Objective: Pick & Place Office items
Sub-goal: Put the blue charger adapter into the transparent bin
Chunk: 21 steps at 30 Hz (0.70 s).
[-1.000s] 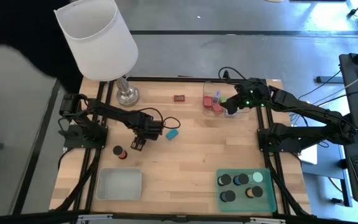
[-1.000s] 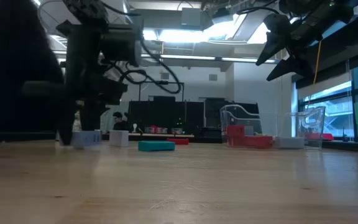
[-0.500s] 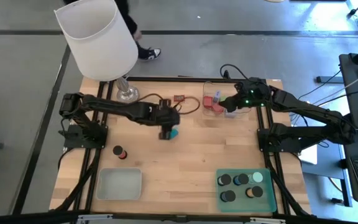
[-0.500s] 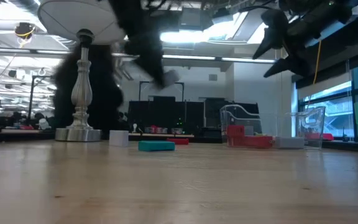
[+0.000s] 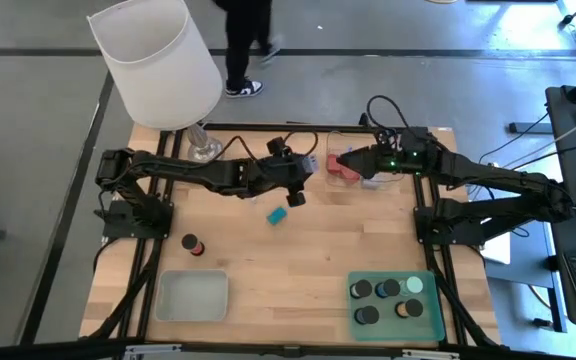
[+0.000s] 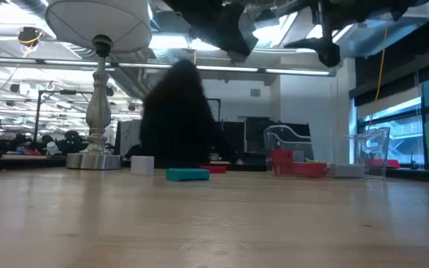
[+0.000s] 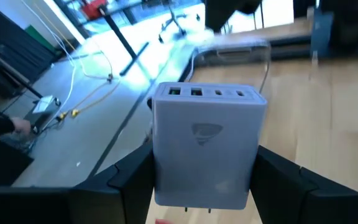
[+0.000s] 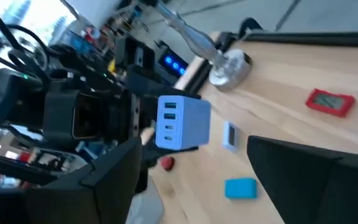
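Now the left gripper [image 7: 202,186], upper middle of the high view, pinches a smooth boxy lilac-blue charger block [image 7: 202,146] with 4 ports. Right gripper [image 5: 351,158] hangs spread, empty, by the clear tray [image 5: 333,140]. A teal block [image 5: 277,215] lies on wood.

1. The boxy lilac-blue plastic charger block [image 7: 204,146] has a row of dark ports and a faint embossed emblem.
2. The flat teal block [image 5: 277,215] lies on the pale wooden worktop [image 5: 298,270].
3. Beside the teal block in the low view, the flat red piece [image 6: 214,169].
4. The green tray [image 5: 430,312] holds dark cylinders.
5. The lamp shade [image 5: 158,60] is white, its base silver.
6. The left tool [image 7: 204,186] has dark fingers.
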### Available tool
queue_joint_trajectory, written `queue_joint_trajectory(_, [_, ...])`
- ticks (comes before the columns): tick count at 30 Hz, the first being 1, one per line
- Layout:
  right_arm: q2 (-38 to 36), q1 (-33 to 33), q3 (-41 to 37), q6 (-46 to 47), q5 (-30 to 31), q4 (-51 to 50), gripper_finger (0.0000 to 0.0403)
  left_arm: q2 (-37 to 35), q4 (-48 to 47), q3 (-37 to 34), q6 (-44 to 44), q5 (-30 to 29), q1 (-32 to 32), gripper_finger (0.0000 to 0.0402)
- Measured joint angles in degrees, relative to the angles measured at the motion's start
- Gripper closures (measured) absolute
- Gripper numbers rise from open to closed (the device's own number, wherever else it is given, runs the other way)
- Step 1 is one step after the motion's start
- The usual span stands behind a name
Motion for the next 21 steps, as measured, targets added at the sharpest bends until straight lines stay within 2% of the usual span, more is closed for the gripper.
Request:
queue_joint_trajectory(5, [3.6,2.2,0.0,0.5,0.8,5.1,0.0108,1.0,2.3,0.0,-0.4,0.0,0.0,0.0186])
queue_joint_trajectory(15, [10.3,2.9,0.0,1.0,0.8,6.4,0.0108,2.6,3.4,0.0,-2.6,2.0,0.2,0.0186])
queue_joint_trajectory(21, [12.5,4.8,0.0,0.8,0.9,12.5,0.0108,2.6,3.1,0.0,-2.8,2.8,1.4,0.0186])
